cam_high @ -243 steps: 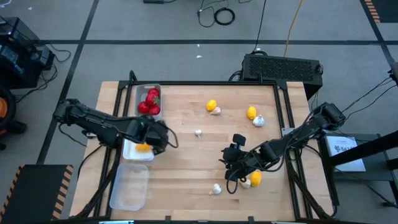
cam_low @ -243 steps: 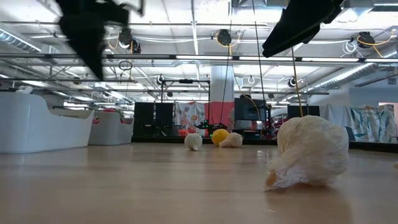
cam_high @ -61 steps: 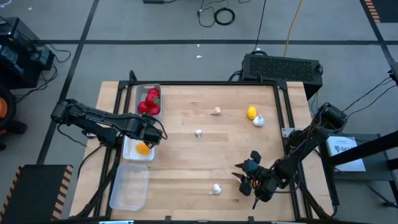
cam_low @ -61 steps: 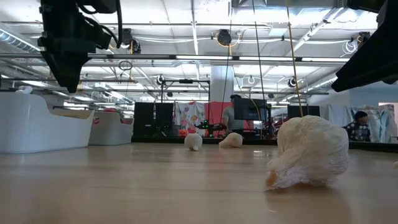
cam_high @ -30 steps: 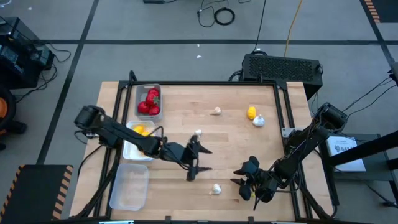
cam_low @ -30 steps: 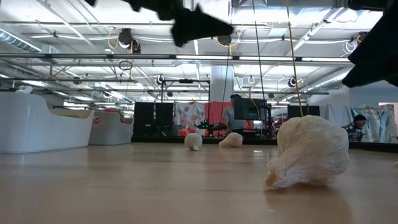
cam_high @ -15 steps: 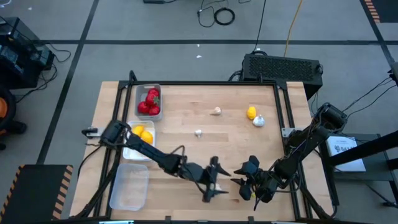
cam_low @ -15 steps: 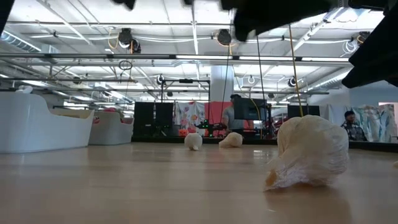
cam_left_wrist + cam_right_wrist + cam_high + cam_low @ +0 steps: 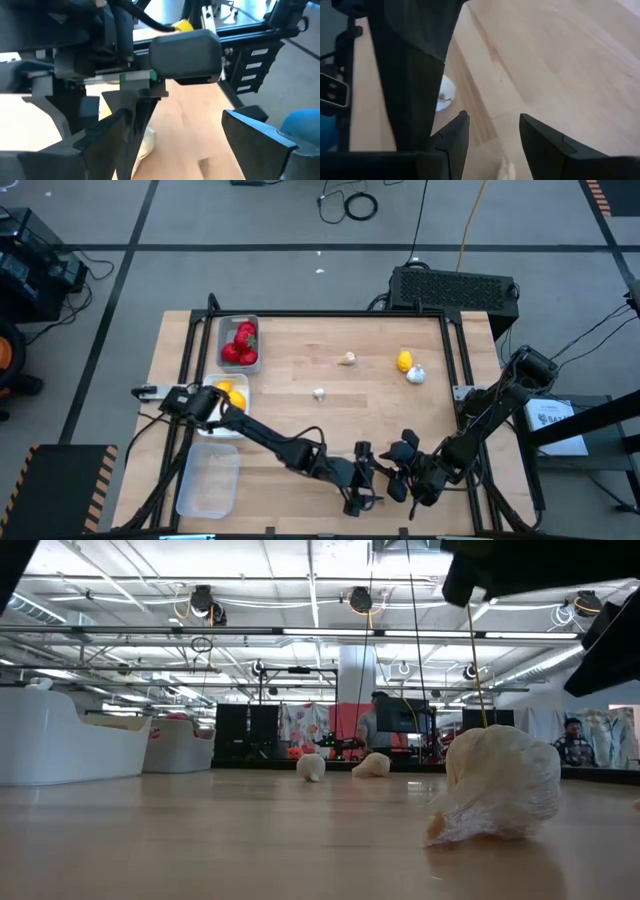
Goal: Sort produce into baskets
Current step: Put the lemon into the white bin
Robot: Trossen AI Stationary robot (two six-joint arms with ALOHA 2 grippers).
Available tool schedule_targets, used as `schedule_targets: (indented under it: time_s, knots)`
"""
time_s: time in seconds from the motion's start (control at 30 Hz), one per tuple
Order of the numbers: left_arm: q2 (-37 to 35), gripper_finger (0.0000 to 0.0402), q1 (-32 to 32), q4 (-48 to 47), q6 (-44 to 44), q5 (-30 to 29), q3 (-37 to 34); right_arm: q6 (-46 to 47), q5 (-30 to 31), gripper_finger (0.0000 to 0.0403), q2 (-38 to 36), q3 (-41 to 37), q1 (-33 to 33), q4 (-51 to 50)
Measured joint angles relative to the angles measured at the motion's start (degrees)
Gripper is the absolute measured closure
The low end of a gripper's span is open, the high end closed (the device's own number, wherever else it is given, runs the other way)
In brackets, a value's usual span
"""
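The left pincer [image 9: 358, 480], spread wide over the worktop [image 9: 330, 420], hovers above the near garlic [image 9: 497, 785], but it points mostly sideways and can't drop straight and straddle it, blocked by the right pincer [image 9: 400, 470] half-spread alongside.

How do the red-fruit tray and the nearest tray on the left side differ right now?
The red-fruit tray sits at the table's far left corner and holds red pieces; the near tray sits at the near left edge and looks empty. A third tray lies between them. Both are pale, shallow rectangles with rounded corners, lined up along the left side.
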Motion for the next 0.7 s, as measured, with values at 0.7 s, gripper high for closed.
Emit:
schedule_targets:
  time_s: [0.7]
  knots:
    - [0.54,0.0070,1.49,-5.15,-0.57,-1.46,-0.12,8.10,-9.40,0.0239,-0.16,0.09,0.04,-5.06]
